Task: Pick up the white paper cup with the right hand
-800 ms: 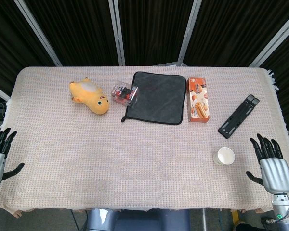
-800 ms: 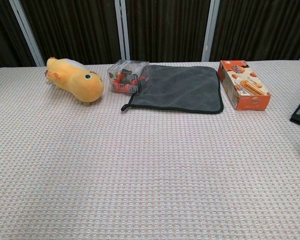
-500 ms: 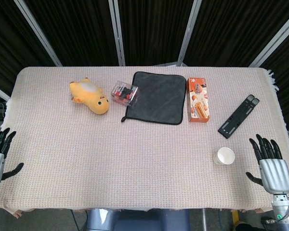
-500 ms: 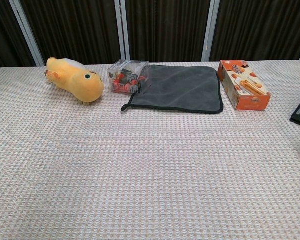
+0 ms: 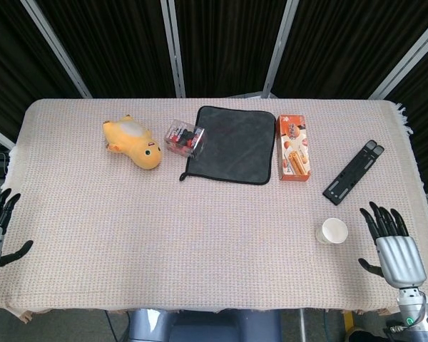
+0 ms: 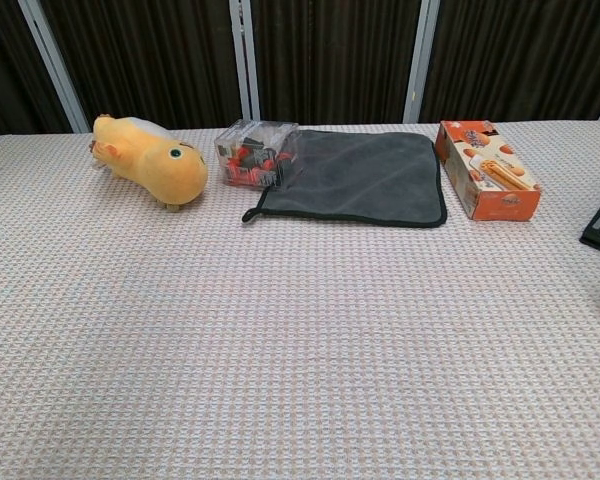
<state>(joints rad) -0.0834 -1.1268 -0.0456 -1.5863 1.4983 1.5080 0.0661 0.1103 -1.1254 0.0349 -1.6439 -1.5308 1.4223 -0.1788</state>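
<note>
White paper cup (image 5: 333, 230) stood upright, free | right hand (image 5: 394, 250) just beside cup, fingers (image 5: 379, 221) apart, empty | risk: light cup tipped by sideways nudge.

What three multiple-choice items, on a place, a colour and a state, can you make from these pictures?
1. Where does the white paper cup stand?
A. on the grey cloth
B. on the table near the right robot hand
C. beside the plush toy

2. What colour is the plush toy?
A. yellow
B. blue
C. green

3. How is the right robot hand?
A. holding the cup
B. open, apart from the cup
C. pressing the box

Answers: 1 B, the cup stands beside that hand; 2 A, its body is yellow; 3 B, fingers spread, nothing held.
</note>
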